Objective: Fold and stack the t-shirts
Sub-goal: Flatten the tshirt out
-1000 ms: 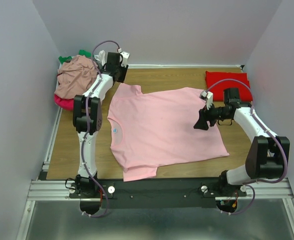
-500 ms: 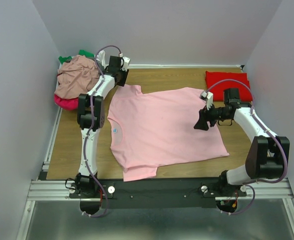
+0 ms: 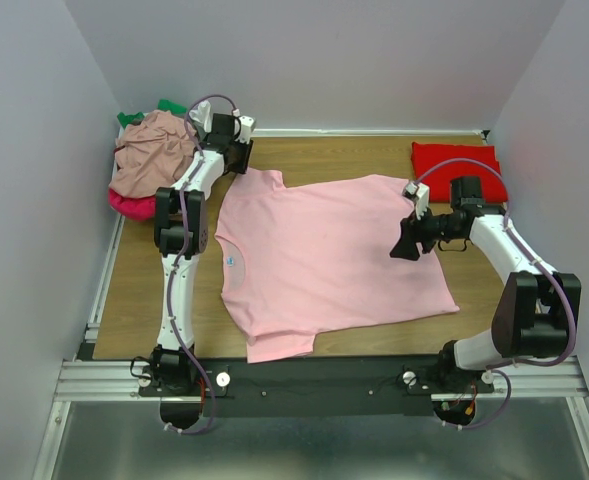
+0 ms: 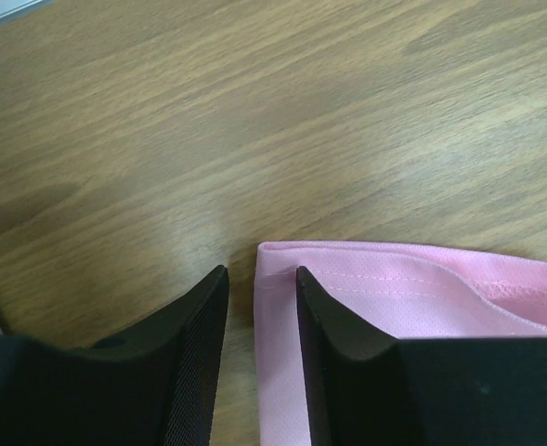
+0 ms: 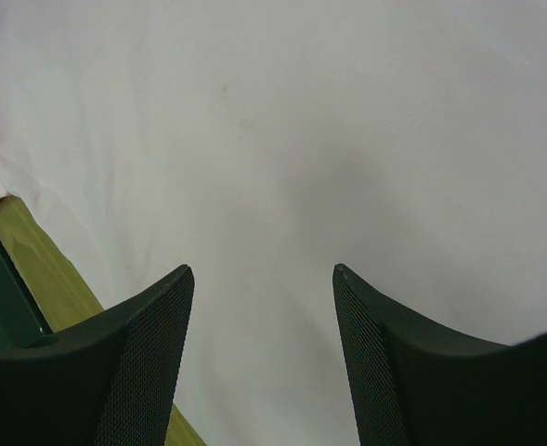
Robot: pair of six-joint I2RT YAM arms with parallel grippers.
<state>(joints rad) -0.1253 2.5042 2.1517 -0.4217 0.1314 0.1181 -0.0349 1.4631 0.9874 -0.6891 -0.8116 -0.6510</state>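
At far left, pile: I see loose tees heaped by the wall, dusty rose on top, magenta beneath, green showing behind. None of them is folded.
Left gripper: It sits at the far sleeve of the pink tee. My wrist view shows its fingers parted by a narrow gap, with the sleeve's hem corner lying flat under that gap. Nothing is pinched.
Pink tee: It lies spread across the middle of the table, neck to the left with its blue label, bottom hem to the right. It is unfolded.
Handling: I judge the tee to be light, limp cotton that will sag and drag rather than hold a shape. I would take it by stitched edges, such as the sleeve hem and bottom hem corners, where a thin pinch gets a firm bite, and lift both sides together.
Right gripper: It is over the tee's right part, near the bottom hem. Its fingers are spread wide, with only smooth cloth below and nothing grasped.
Red tee: It sits folded at the far right corner, well apart from the pink one. I read it as the start of the stack.
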